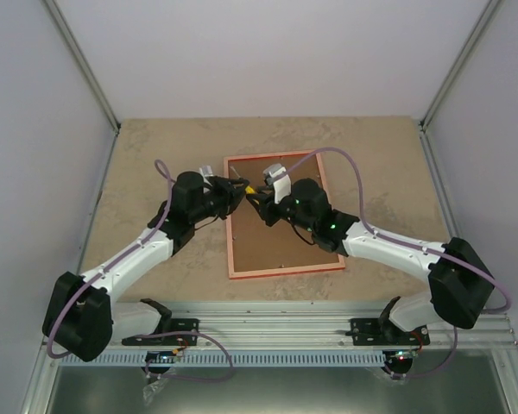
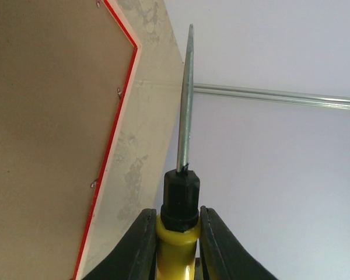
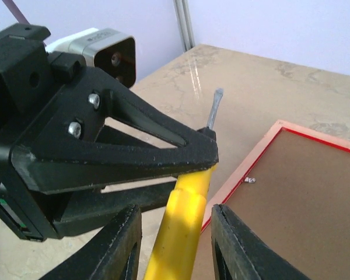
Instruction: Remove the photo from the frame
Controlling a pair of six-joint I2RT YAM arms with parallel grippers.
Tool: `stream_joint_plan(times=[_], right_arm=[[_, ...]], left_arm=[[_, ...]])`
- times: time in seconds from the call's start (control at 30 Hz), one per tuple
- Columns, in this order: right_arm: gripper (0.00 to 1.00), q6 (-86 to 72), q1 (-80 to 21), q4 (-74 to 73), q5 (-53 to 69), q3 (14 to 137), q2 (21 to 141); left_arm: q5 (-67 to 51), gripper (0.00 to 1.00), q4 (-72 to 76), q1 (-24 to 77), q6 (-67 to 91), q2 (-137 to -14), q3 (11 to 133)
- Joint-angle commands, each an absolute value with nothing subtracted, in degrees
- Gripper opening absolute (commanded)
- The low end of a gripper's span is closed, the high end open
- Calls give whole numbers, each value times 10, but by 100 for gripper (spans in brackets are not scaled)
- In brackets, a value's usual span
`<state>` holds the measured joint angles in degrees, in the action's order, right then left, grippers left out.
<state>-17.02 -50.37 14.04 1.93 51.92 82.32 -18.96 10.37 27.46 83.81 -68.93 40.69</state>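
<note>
Frame (image 1: 285, 269) lies back-up on table (image 1: 155, 147), centre of top view, brown backing board (image 1: 276, 246) showing; left pincer (image 2: 178, 233) clamped on yellow screwdriver (image 2: 176, 251), right pincer (image 3: 175, 233) straddles its handle, grip cannot be told.

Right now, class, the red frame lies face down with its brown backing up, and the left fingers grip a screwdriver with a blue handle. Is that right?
Not quite: the handle is yellow, not blue. The left wrist view shows the left fingers gripping the screwdriver by it. The red frame does lie face down, brown backing up.
</note>
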Motion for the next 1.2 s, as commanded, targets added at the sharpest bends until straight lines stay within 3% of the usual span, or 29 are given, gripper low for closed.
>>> stream_joint_plan(times=[0.0,0.4,0.6,0.93,1.03,1.17], right_arm=[[35,-163,-507,173,5,535,834],[33,-175,-514,170,-21,533,846],[28,-181,-515,178,-23,528,844],[2,-179,-515,177,-20,521,838],[1,-164,-515,174,-23,518,829],[1,-137,-513,150,-23,519,814]], left_arm=[[-191,0,155,282,888,-678,388],[-173,0,182,287,929,-662,365],[-176,0,191,292,940,-663,358],[-172,0,203,295,954,-655,346],[-172,8,202,296,953,-652,342],[-161,27,193,296,942,-640,335]])
